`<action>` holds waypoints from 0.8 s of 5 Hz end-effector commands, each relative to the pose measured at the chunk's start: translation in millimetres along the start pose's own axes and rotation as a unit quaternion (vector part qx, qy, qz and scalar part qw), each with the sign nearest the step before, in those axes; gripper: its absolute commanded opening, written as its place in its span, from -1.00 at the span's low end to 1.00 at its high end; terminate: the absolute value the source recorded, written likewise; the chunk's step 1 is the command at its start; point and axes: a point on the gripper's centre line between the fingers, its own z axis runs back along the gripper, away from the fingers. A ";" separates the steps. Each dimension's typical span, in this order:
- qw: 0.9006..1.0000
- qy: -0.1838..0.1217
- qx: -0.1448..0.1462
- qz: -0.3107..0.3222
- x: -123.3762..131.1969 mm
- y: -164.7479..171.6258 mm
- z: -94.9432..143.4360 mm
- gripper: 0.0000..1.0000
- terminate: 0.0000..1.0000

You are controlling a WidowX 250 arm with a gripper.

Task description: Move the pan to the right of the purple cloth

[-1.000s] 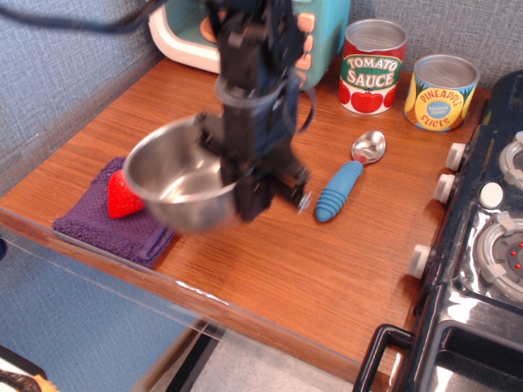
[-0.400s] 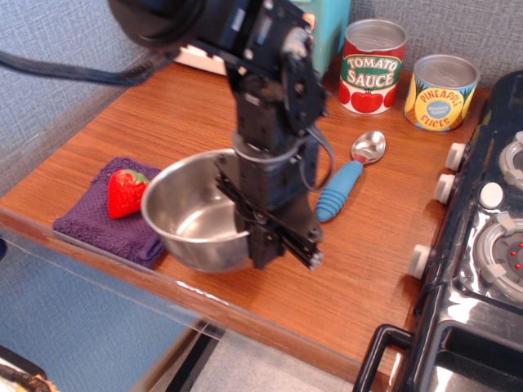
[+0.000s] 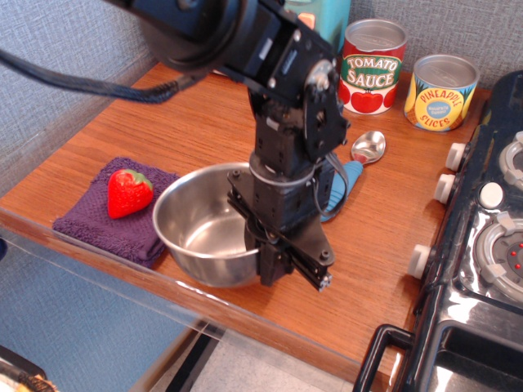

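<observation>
From the one camera over the table, my pincer (image 3: 274,265) is clamped on the right rim of the pan (image 3: 208,237), near the front of the wooden table (image 3: 188,122). The pan lies just right of the purple cloth (image 3: 114,216), its left rim at the cloth's right edge or slightly over it; I cannot tell whether its base rests on the wood. A red strawberry (image 3: 129,193) lies on the cloth. The pan's near side sits close to the table's front edge, with only a thin strip of wood before the drop. To the right there is bare wood up to the black stove (image 3: 482,245). Behind my arm a blue-handled spoon (image 3: 359,159) lies partly hidden. At the far edge stand the tomato sauce can (image 3: 372,67) and the pineapple can (image 3: 440,91), well apart from the pan.
</observation>
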 end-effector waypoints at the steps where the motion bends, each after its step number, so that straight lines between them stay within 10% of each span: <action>1: 1.000 0.009 0.004 0.014 1.8 9.9 -8.0 -1.00 -1.00; 2: 1.000 0.012 0.006 0.012 2.6 10.3 -8.8 -1.00 -1.00; 3: 1.000 0.012 0.006 0.003 3.2 8.2 -8.4 1.00 -1.00; 4: 1.000 0.005 0.002 -0.001 4.8 6.1 -5.1 1.00 -1.00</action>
